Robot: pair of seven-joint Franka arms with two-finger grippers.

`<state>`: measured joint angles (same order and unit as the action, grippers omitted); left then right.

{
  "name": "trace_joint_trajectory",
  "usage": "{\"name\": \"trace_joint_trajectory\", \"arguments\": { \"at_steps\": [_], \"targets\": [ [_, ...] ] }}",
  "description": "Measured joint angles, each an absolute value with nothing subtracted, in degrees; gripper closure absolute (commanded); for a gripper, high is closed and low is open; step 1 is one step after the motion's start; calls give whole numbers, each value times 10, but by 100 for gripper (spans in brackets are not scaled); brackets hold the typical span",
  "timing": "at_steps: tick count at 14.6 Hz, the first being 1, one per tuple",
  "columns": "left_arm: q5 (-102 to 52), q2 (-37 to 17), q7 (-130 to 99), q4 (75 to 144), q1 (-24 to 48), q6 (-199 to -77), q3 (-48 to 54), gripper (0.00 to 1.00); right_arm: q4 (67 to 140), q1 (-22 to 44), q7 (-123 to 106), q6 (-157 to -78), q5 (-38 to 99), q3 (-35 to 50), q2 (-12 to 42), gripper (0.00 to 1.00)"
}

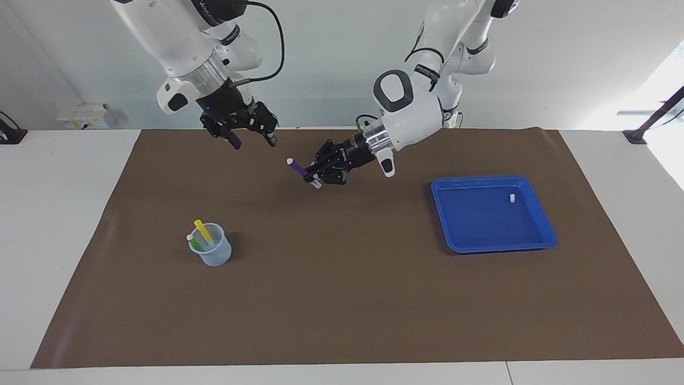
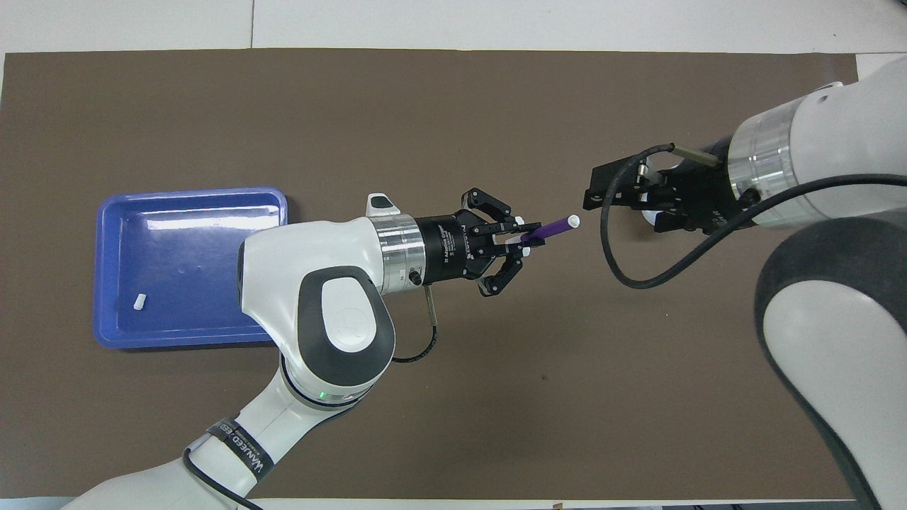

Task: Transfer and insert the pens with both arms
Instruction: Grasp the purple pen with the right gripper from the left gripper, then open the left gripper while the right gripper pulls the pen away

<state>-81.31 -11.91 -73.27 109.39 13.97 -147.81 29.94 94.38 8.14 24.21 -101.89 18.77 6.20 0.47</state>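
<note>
Purple pen [image 1: 297,168] sits clenched in left hand [image 1: 315,179], tip toward released right hand [image 1: 252,140].

The tabletop [image 1: 69,214] is white and carries a large brown mat [image 1: 342,299] that covers most of its surface, leaving white margins at both ends. Two items rest directly on the mat. A blue tray [image 1: 542,214], rectangular with a raised rim, lies toward the left arm's end. A pale translucent cup [image 1: 216,255] stands upright toward the right arm's end, slightly farther from the robots than the tray. The two items are well apart, with bare mat between them.
</note>
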Motion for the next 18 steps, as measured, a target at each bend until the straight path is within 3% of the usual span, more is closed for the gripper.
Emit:
{"name": "trace_joint_trajectory", "arguments": {
  "at_steps": [6,9,10,14,18],
  "targets": [
    [-826,-118,-733,1096,140,-1481,299,100,1005,91,186,-1118,188,63,0,1],
    [-831,-118,-733,1097,141,-1486,299,100,1029,106,186,-1146,188,64,-8,13],
    [-832,-118,-733,1097,142,-1486,299,100,1032,109,186,-1148,188,64,-10,25],
    [-844,-118,-733,1097,145,-1488,299,100,1035,117,186,-1150,188,64,-11,98],
    [-853,-117,-733,1098,146,-1489,299,100,1035,118,186,-1152,190,65,-12,100]
  ]
}}
